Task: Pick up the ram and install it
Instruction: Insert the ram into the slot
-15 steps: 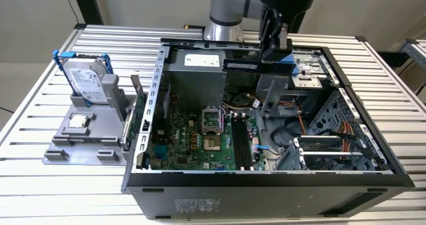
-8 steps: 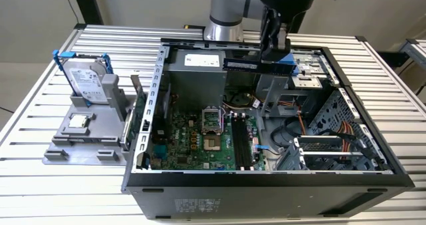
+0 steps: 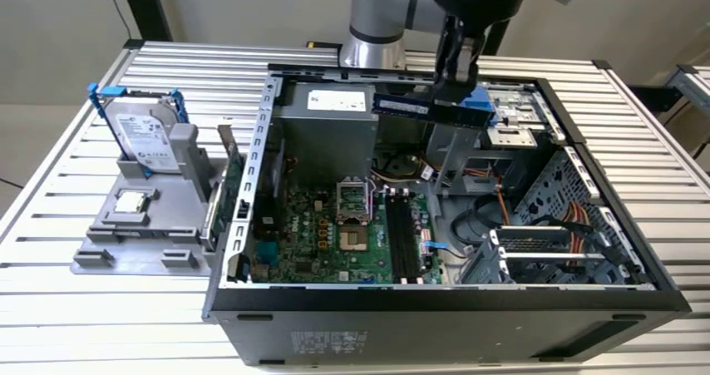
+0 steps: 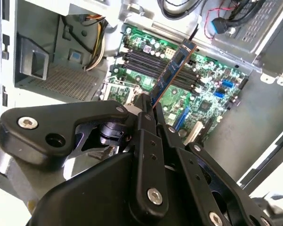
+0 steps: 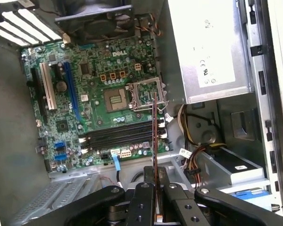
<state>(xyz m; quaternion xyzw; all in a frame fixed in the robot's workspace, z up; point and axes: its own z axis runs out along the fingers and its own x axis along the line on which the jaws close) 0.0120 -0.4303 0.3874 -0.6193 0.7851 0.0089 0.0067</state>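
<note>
The gripper [image 3: 455, 91], jaws clenched on the ram [image 3: 427, 106] high above the memory slots [image 3: 401, 238] and crosswise to them, should probably hold it level and turn it parallel to them.

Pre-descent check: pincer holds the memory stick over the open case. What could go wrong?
1. The memory stick lies crosswise to the black slots; pressed down so, it could jam or crack.
2. The pincer grips it a little off centre, so it may tilt.
3. Cables beside the slots could snag.
</note>
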